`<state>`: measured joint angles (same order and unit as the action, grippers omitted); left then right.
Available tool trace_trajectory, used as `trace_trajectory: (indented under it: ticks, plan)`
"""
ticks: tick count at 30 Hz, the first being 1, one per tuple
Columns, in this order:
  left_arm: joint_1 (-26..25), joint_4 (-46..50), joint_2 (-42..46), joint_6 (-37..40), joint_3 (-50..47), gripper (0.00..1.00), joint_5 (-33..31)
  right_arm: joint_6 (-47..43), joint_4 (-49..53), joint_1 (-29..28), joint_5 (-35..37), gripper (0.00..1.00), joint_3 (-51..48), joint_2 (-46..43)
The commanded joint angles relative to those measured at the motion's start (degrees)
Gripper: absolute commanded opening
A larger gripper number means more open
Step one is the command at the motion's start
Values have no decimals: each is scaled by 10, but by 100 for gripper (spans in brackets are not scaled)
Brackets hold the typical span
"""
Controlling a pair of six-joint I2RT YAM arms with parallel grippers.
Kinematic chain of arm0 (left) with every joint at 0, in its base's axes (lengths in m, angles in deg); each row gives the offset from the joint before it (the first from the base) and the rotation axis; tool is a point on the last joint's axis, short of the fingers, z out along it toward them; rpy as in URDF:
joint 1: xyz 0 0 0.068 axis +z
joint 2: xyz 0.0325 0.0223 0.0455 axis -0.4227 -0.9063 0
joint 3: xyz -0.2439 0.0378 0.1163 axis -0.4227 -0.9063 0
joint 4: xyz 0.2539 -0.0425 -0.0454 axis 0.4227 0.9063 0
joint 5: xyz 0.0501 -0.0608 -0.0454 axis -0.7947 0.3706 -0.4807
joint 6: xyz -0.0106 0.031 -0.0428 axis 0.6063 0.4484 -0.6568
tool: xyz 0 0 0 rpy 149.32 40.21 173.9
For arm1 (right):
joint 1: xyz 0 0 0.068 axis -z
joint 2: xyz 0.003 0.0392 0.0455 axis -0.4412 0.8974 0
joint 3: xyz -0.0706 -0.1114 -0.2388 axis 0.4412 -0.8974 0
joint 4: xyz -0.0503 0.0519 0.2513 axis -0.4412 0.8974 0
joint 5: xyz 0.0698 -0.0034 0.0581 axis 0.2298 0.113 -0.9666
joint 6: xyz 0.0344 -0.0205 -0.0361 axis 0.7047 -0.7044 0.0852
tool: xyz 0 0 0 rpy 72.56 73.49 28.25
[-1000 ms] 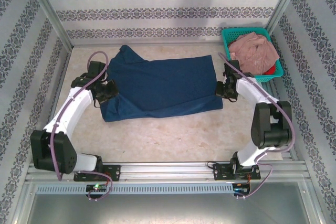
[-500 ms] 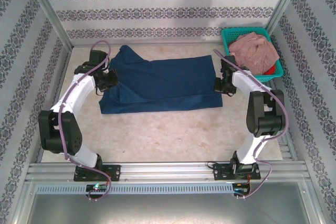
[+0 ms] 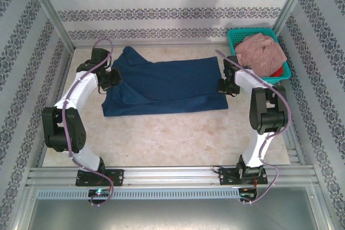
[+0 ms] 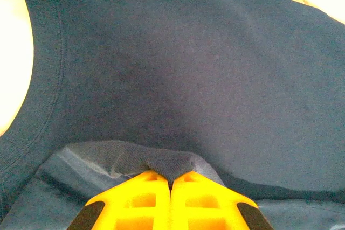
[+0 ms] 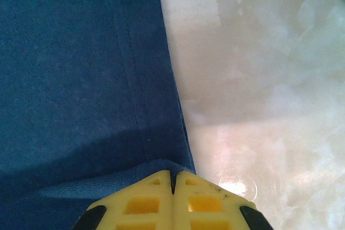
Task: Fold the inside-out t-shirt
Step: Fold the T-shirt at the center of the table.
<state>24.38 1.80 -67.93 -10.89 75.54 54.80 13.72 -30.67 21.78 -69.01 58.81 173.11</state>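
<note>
Across the far half of the tabletop (image 3: 178, 138), the navy t-shirt (image 3: 167, 84) is lying spread sideways. The left hand (image 4: 171, 180) is clenching a pinch of cloth at the shoulder. The right hand (image 5: 172, 179) is clenching the hem corner. Judgement: a first lengthwise fold is only partly forming, and crosswise folds are still waiting.
</note>
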Motion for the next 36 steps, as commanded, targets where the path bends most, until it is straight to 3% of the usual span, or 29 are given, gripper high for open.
trace_trajectory:
  ticks: [1, 25, 30, 36]
  plan:
    - [9, -18, -9, 8, 18, 0, 2, -13, 4, -6, 26, 2, 19, 13]
    - [18, -24, -47, 10, 38, 0, -6, -24, 10, -7, 36, 4, 67, 56]
    - [18, -37, -70, 5, 44, 0, -5, -23, 12, -6, 38, 11, 98, 73]
    - [18, -51, -104, 2, 60, 0, 2, -26, 24, -4, 31, 32, 115, 59]
